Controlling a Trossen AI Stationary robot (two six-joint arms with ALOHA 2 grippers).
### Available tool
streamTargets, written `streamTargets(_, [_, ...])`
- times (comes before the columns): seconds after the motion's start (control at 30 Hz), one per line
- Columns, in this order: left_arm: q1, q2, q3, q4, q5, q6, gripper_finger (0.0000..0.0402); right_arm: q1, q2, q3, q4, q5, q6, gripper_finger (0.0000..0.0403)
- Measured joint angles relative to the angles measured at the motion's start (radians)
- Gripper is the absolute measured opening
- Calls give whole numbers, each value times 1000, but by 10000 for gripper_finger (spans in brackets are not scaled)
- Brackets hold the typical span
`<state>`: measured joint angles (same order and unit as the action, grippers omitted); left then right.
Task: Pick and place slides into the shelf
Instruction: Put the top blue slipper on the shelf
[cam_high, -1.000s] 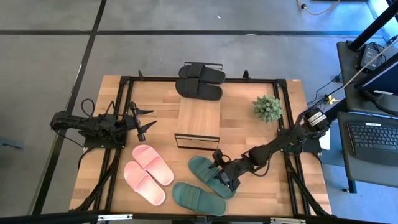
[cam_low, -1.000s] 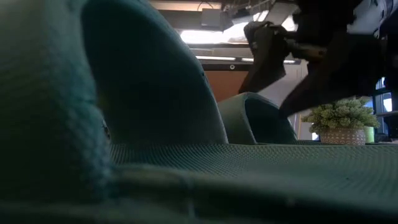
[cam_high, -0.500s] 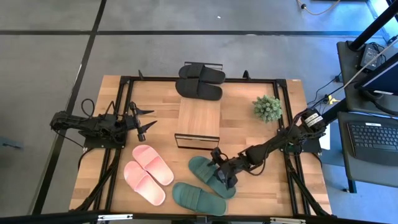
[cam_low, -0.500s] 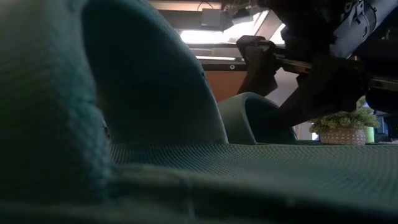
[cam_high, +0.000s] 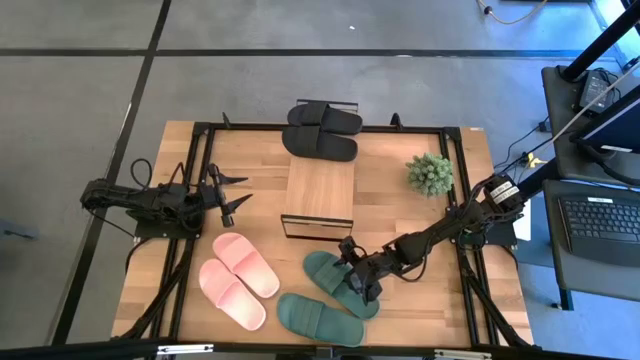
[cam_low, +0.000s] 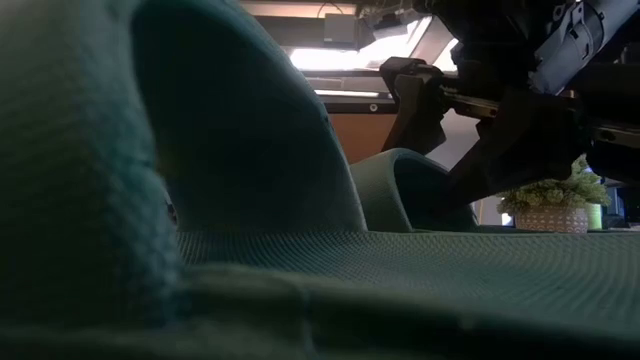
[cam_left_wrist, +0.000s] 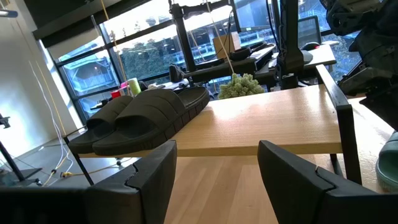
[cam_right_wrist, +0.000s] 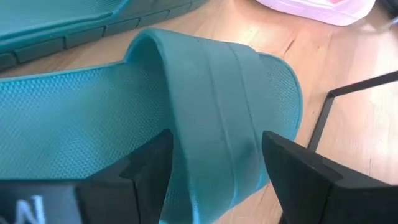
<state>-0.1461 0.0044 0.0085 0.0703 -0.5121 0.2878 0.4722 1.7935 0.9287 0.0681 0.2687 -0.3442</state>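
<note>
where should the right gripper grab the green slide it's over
By its wide strap, coming down from above with one finger on each side. The strap arches well clear of the flat-lying green slide, and the right gripper, open, already straddles it.

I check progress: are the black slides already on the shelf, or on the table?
On the shelf: both black slides lie on the shelf board's far end.

Low view mostly blocked; several things cut off or hidden.
A near green slide fills your low view, blurred, hiding the surface; only the top of the second green slide, the plant and the right gripper show. In the high view the right gripper covers one end of that slide's strap. Right wrist view cuts off the pink slide.
</note>
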Motion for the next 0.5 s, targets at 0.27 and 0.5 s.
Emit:
streamTargets(0.27, [0,0,0,0,0,0,217,-18,0,0,-19,0,-2,221])
streamTargets(0.5, [0,0,0,0,0,2,217,-17,-2,0,-26,0,-54,113])
